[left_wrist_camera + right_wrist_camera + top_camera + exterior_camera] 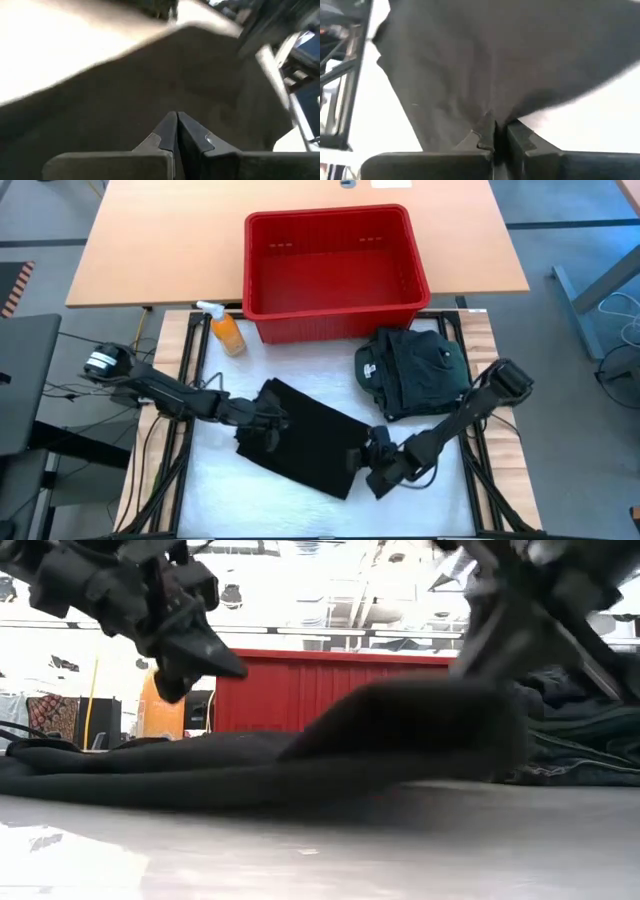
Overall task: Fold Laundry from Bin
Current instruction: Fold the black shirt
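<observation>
- A black garment (305, 435) lies spread on the white tabletop (200, 500), in front of the red bin (335, 270), which looks empty from above.
- The rest of the laundry, a dark green pile (415, 372), sits on the tabletop just in front of the bin's right corner, beside the black garment.
- The right hand (372, 467) is at the garment's near right corner; in its wrist view the fingers (517, 137) are pinched together on a peak of the black cloth, which is drawn up between them.
- The left hand (262, 423) hovers over the garment's left edge; its fingers (167, 132) are pressed together with nothing seen between them, and in the low view it hangs above the cloth without touching it.
- The step in hand is judged to be a fold of the right corner across the garment.
- For a clean fold, only one layer should be carried, the lift kept low, and the far edge held flat by the left hand so that the cloth is not dragged.
- A bunched grip could leave a creased corner.
- An orange spray bottle (226, 330) stands by the bin's left corner.
- A small pale label is seen on the green pile; no writing can be read anywhere.
</observation>
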Motion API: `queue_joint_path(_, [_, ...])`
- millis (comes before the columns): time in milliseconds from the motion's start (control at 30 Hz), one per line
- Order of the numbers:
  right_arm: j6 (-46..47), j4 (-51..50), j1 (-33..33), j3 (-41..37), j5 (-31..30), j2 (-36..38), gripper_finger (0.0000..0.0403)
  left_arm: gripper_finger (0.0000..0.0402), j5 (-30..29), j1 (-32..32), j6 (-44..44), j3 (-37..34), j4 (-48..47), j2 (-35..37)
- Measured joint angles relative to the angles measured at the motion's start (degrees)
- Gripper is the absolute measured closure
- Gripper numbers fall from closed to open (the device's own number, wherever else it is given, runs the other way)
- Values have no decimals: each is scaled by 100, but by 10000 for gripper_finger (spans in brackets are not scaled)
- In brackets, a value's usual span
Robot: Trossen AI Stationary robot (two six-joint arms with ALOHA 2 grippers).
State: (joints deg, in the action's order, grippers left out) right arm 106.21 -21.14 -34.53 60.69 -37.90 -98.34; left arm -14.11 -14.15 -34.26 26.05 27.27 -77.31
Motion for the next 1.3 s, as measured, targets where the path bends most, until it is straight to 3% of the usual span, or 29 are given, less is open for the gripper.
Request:
queue_joint_path(433, [-2318, 361, 401, 26, 682, 1614, 371, 401, 631, 31, 53, 1743, -162, -2319])
queue_joint_path(600, [-2986, 1034, 482, 26, 829, 1814, 372, 401, 1134, 137, -24, 2582, -440, -3100])
queue_joint_path(867, [-3038, 1025, 803, 26, 1466, 1632, 370, 401, 2032, 275, 349, 3766, -770, -4000])
queue_joint_path(1067, [-2910, 971, 762, 32, 1665, 1509, 370, 402, 2017, 513, 650, 3829, -1813, -3530])
queue_joint_path(1300, [-2867, 937, 756, 33, 1724, 1536, 371, 402, 1095, 675, 1719, 3812, -3771, -1848])
